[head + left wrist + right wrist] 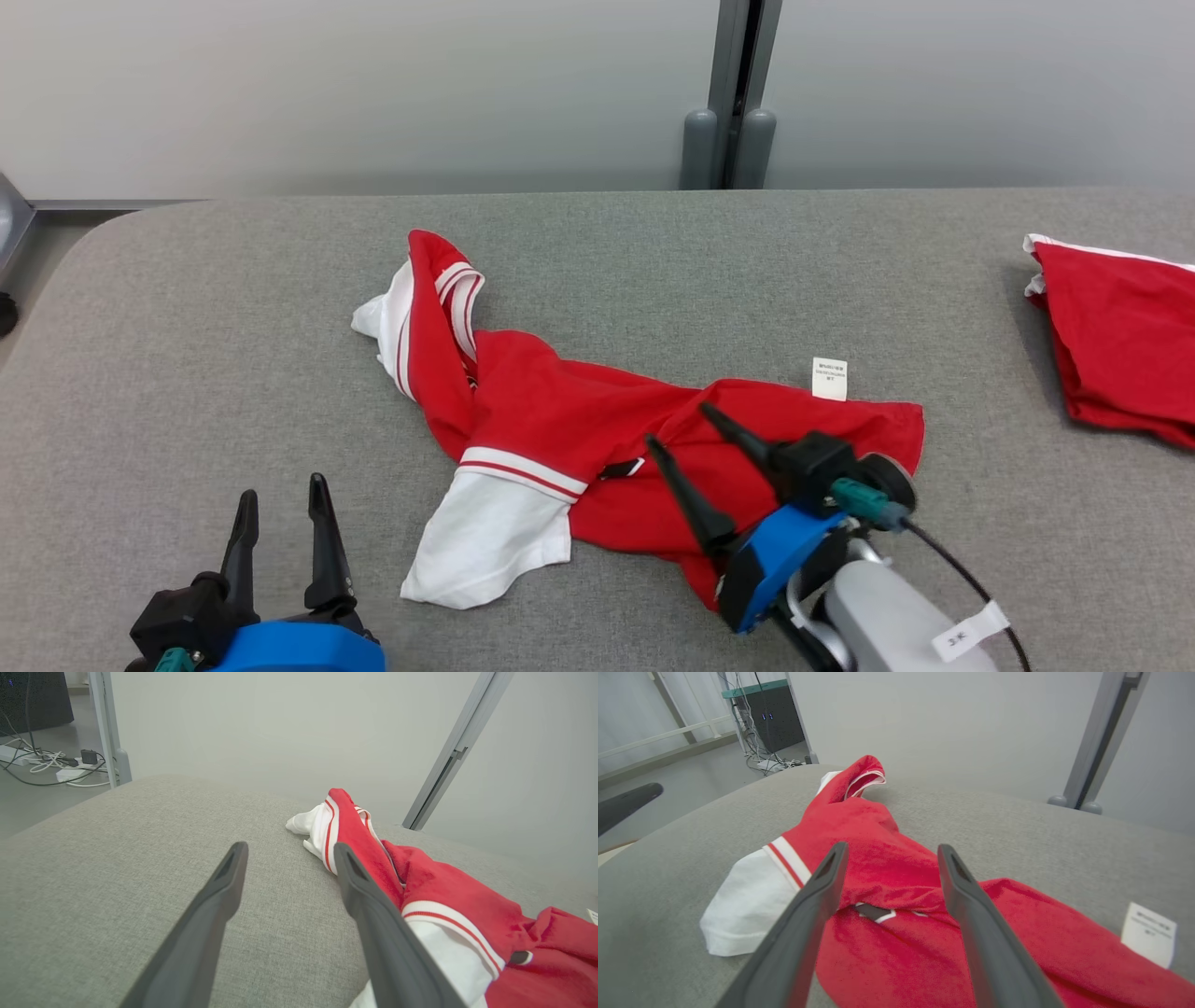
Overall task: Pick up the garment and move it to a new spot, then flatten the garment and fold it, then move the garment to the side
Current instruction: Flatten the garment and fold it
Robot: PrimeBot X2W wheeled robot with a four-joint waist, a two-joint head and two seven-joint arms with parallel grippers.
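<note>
garment (579, 420) crumpled centrally, bare table (187, 308) leftward

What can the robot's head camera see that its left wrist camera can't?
Head camera: the open right gripper at the red-and-white garment, plus a second red garment at the right edge of the grey table. Left wrist camera: cables on the floor. Both: the red-and-white garment, the table and the open left gripper.
</note>
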